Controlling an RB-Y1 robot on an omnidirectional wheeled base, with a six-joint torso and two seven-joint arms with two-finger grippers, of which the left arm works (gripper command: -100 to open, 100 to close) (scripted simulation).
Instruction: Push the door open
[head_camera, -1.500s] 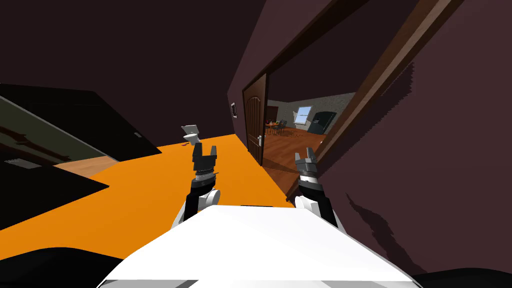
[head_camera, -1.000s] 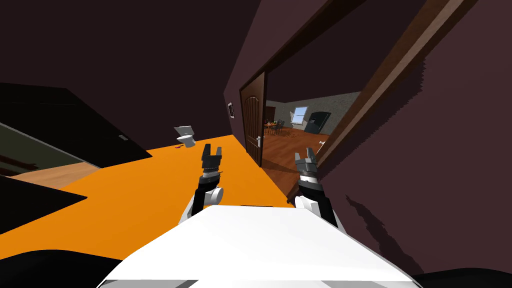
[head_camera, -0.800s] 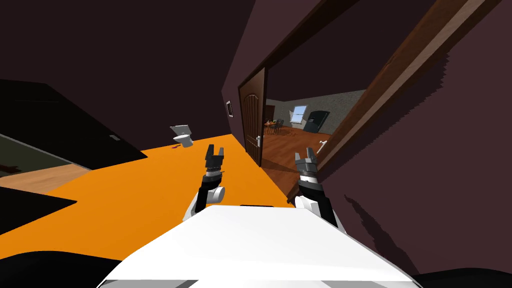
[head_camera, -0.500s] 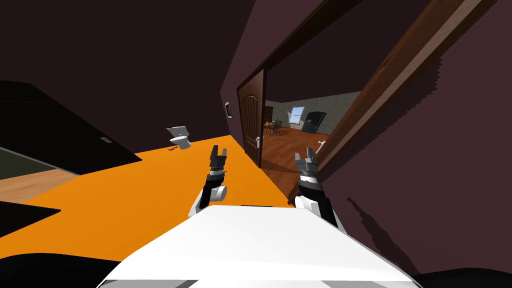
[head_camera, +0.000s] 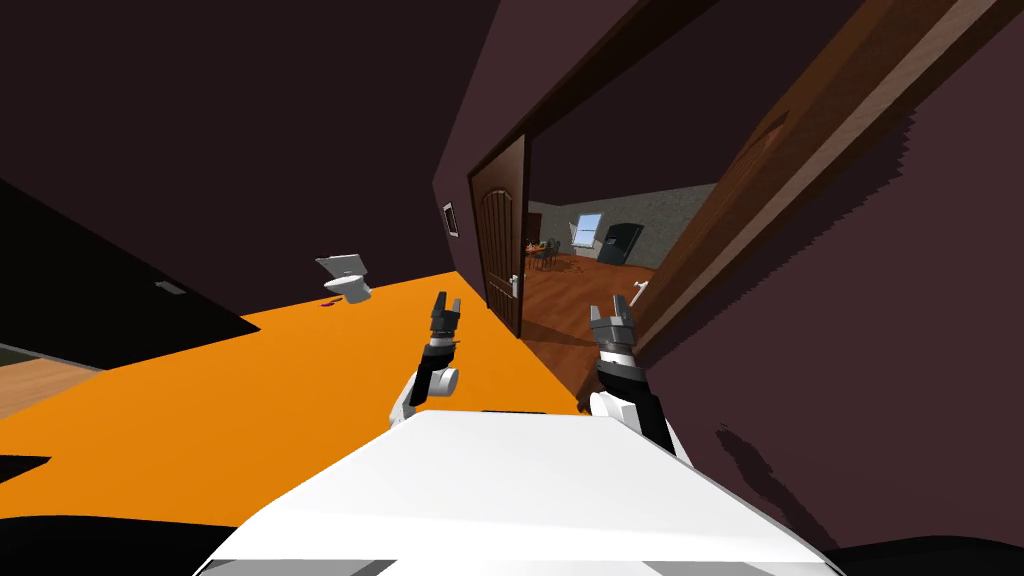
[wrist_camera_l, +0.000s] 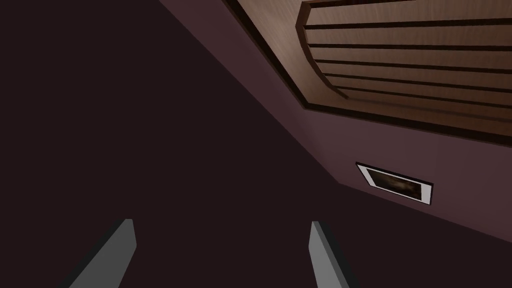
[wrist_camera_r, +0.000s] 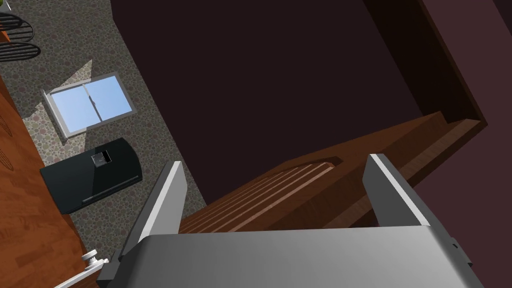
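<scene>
White toilet (head_camera: 343, 277) on orange floor (head_camera: 250, 400) ahead-left; right gripper (head_camera: 610, 308), fingers apart, raised beside brown panelled wooden door (head_camera: 780, 160); left gripper (head_camera: 447, 301) likewise apart.

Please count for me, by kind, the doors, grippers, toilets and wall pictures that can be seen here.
Doors: 2, left door, right door
Grippers: 2, left gripper, right gripper
Toilet: 1
Wall picture: 1
Total: 6
</scene>
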